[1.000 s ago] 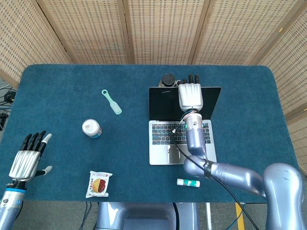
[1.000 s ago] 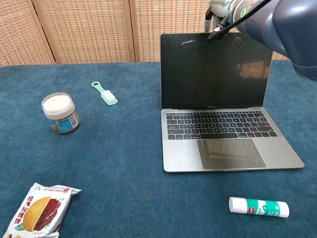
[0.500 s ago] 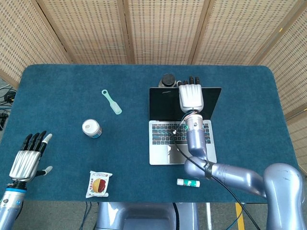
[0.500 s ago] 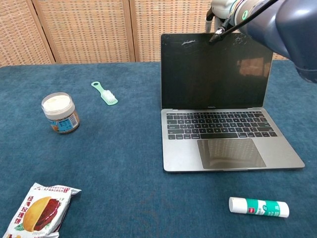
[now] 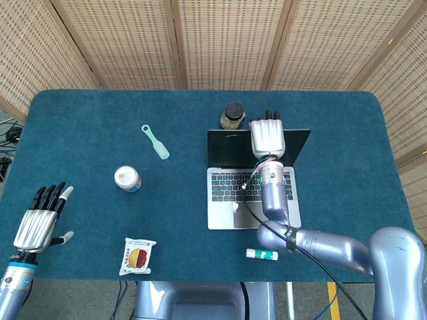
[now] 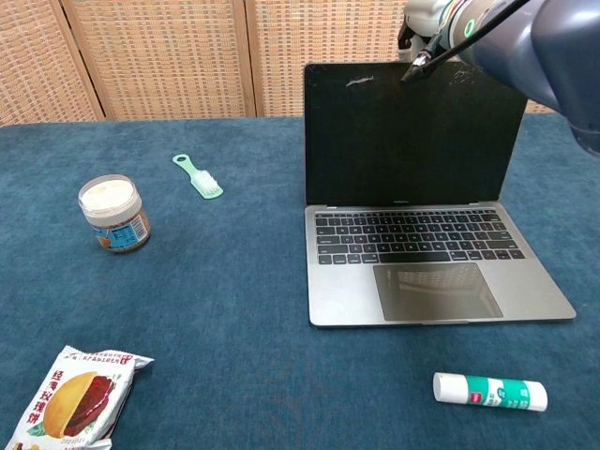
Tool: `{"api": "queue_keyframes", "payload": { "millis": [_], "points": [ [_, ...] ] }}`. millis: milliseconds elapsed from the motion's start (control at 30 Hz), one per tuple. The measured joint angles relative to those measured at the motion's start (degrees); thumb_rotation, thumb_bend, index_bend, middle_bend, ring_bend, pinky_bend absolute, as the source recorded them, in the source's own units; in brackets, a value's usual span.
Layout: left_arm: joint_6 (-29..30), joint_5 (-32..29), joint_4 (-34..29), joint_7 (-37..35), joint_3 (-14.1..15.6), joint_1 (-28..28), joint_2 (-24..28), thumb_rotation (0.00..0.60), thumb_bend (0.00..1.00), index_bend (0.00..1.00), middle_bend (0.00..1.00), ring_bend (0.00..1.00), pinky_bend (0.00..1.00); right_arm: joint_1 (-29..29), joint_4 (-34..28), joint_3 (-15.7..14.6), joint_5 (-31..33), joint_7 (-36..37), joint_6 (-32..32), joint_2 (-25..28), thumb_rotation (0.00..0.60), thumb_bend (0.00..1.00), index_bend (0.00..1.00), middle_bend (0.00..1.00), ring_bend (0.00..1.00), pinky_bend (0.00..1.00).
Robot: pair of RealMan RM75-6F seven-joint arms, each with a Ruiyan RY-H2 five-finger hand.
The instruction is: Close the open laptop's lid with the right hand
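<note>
The open grey laptop [image 5: 230, 200] [image 6: 412, 272] stands right of the table's centre, its dark screen [image 6: 412, 136] raised. My right hand [image 5: 267, 135] lies flat over the lid's top edge, its dark fingertips [image 5: 270, 115] reaching past the back of the lid. The chest view shows only part of that hand and its wrist [image 6: 427, 19] above the screen's top edge. My left hand [image 5: 39, 222] hovers at the table's near left corner, fingers spread and holding nothing.
A dark-lidded jar [image 5: 233, 115] stands just behind the laptop. A white-lidded jar [image 5: 126, 179] [image 6: 112, 214], a mint green brush [image 5: 155, 141] [image 6: 198, 176], a snack packet [image 5: 137, 256] [image 6: 75, 398] and a glue stick [image 5: 261, 254] [image 6: 489, 392] lie on the blue cloth [image 5: 87, 120].
My right hand has drawn the lid toward me, so the screen tilts further forward and the jar behind shows more. The left hand has barely moved.
</note>
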Motion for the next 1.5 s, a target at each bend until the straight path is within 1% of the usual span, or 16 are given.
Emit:
{"api": "queue_keyframes", "payload": {
  "millis": [467,933,1300,1500],
  "points": [
    [0.0,0.2,-0.1,0.0,0.1,-0.1,0.1,0.600,0.00,0.00,0.00,0.00,0.00,0.3,-5.4,0.2,1.9,-4.1,4.1,1.9,0.600,1.00,0.46,0.46,0.18,0.17],
    [0.5,0.9,-0.6,0.2,0.4,0.0,0.1,0.600,0.00,0.00,0.00,0.00,0.00,-0.6,-11.0,0.2,3.1,-5.4,7.7,3.7,0.600,1.00,0.48,0.49,0.19,0.17],
    [1.3,2.3,-1.1,0.3,0.9,0.1,0.3,0.600,0.00,0.00,0.00,0.00,0.00,-2.1,-15.9,-1.0,4.2,-6.2,11.0,4.7,0.600,1.00,0.49,0.50,0.19,0.18],
    [1.8,2.9,-1.2,0.5,1.1,0.2,0.2,0.600,0.00,0.00,0.00,0.00,0.00,-2.6,-19.5,-1.8,3.4,-6.7,13.8,5.0,0.600,1.00,0.49,0.50,0.19,0.18]
  ]
}}
